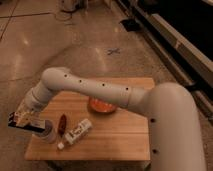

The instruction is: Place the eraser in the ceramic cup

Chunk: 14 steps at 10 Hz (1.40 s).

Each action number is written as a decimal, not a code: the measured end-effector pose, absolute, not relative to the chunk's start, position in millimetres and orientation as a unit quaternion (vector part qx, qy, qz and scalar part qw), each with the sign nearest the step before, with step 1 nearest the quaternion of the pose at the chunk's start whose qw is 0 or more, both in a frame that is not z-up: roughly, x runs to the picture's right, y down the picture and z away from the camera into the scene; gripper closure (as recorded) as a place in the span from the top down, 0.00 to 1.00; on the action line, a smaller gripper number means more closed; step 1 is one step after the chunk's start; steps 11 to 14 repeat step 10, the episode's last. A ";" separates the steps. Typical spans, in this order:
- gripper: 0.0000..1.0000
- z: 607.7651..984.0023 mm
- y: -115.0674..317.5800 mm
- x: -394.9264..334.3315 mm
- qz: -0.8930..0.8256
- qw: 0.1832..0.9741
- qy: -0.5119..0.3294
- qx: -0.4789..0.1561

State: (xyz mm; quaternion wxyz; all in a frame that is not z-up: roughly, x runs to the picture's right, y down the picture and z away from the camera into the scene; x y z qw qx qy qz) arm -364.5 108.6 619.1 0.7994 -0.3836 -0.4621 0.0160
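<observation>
The robot's thick white arm (125, 97) fills the near right of the view, then reaches left across the wooden desk (120, 135) and bends down at the wrist toward the desk's front-left corner. There the claw (24, 122) hangs just above and slightly left of the ceramic cup (46, 134), opening, part of it showing as a small dark flat block with a pale patch, held roughly level and jutting past the desk's left edge. Part of the claw sits beside the cup's rim, and no eraser can be made out; whether the claw touches the rim cannot be told.

The ceramic cup stands upright near the front-left corner, pale and cylindrical; its inside is hidden by the claw. Just to its right lies a small reddish-brown object (62, 124), and next to that a white bottle (76, 133) with a printed label lies on its side, pointing diagonally toward the front edge. Farther back, near the desk's middle, an orange bowl (102, 106) sits partly hidden beneath the arm; nothing can be made out in it. Beyond the desk the polished floor (75, 45) stretches away.
</observation>
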 end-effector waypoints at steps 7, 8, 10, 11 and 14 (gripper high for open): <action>0.80 625.3 101.5 -331.1 0.050 0.792 -0.484 -0.369; 0.80 625.9 99.5 -327.6 0.052 0.792 -0.485 -0.366; 0.80 624.5 100.5 -329.7 0.050 0.792 -0.486 -0.367; 0.80 624.5 100.5 -329.7 0.050 0.792 -0.486 -0.367; 0.80 624.5 100.5 -329.7 0.050 0.792 -0.486 -0.367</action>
